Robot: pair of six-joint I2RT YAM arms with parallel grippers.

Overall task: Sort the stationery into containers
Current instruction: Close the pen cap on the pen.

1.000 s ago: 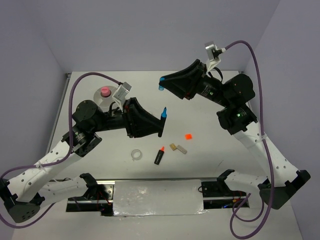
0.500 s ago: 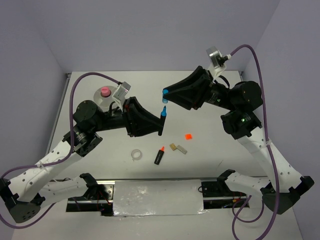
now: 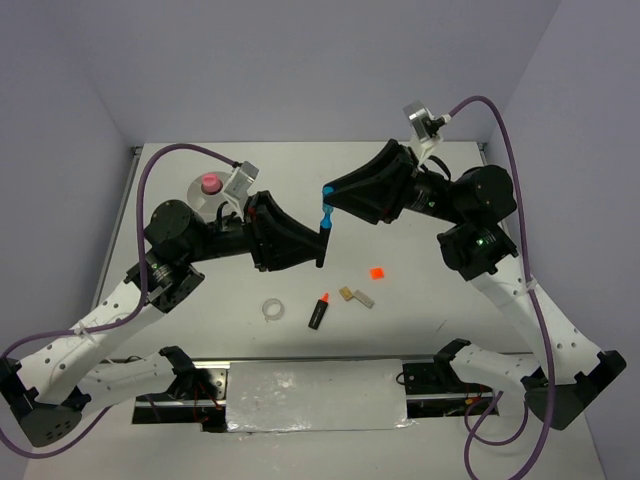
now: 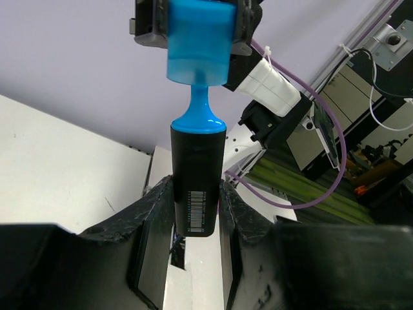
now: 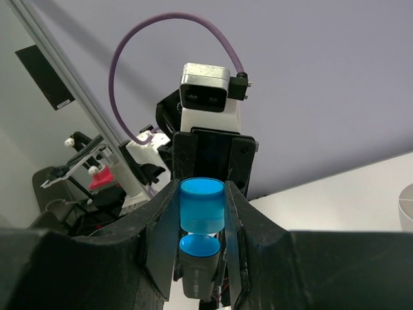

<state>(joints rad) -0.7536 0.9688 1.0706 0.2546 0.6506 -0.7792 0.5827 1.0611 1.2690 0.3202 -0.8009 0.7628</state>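
Observation:
My left gripper [image 3: 319, 252] is shut on a black marker [image 3: 321, 250] and holds it upright above the table, blue tip up. It shows between the fingers in the left wrist view [image 4: 197, 184]. My right gripper [image 3: 328, 193] is shut on the blue cap [image 3: 327, 191], right above the marker's tip. In the left wrist view the cap [image 4: 199, 42] sits over the nib's end but not down on the blue shoulder [image 4: 198, 121]. The right wrist view shows the cap [image 5: 202, 205] with the marker [image 5: 197, 261] below. The round dish [image 3: 196, 191] holds the pink cylinder [image 3: 211, 183].
On the table in front lie an orange-tipped black marker [image 3: 318, 311], a clear tape ring [image 3: 273, 310], tan and grey blocks [image 3: 356, 296] and a small orange square [image 3: 377, 271]. Both arms meet above the table's middle.
My right gripper has brought the blue cap down and toward the marker, from apart at the back to just over its tip. My left gripper has held the marker nearly still.

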